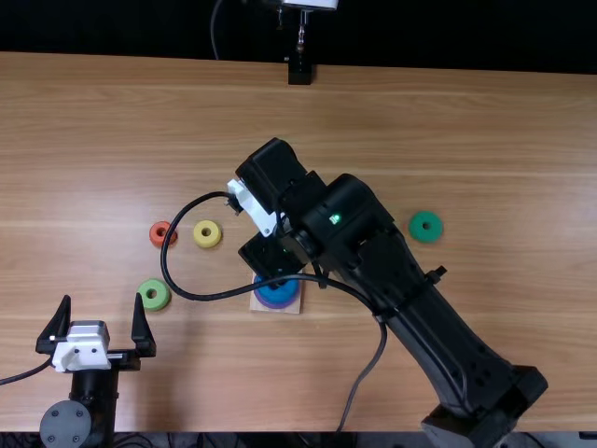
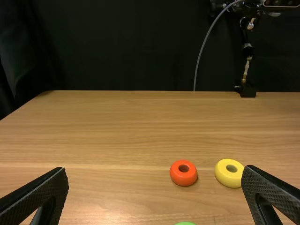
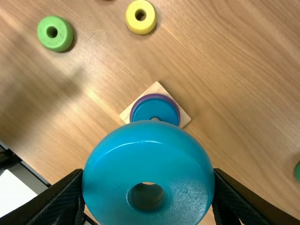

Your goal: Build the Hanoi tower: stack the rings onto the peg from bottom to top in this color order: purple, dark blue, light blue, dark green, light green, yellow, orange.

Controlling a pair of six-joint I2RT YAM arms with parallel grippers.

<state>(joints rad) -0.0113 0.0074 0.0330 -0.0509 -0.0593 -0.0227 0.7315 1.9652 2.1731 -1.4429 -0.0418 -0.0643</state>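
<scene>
At the top view's centre, the right pincer (image 1: 272, 258) clasps the light blue ring (image 3: 154, 164).
At lower left, the left pincer (image 1: 103, 298) gapes wide.

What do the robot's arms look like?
Both arms are mostly black. The right arm has a white piece near its wrist, a tiny green light and a long, loopy black cable. The left gripper has a white middle part and pointy black fingers with a bumpy, crisscross texture.
</scene>
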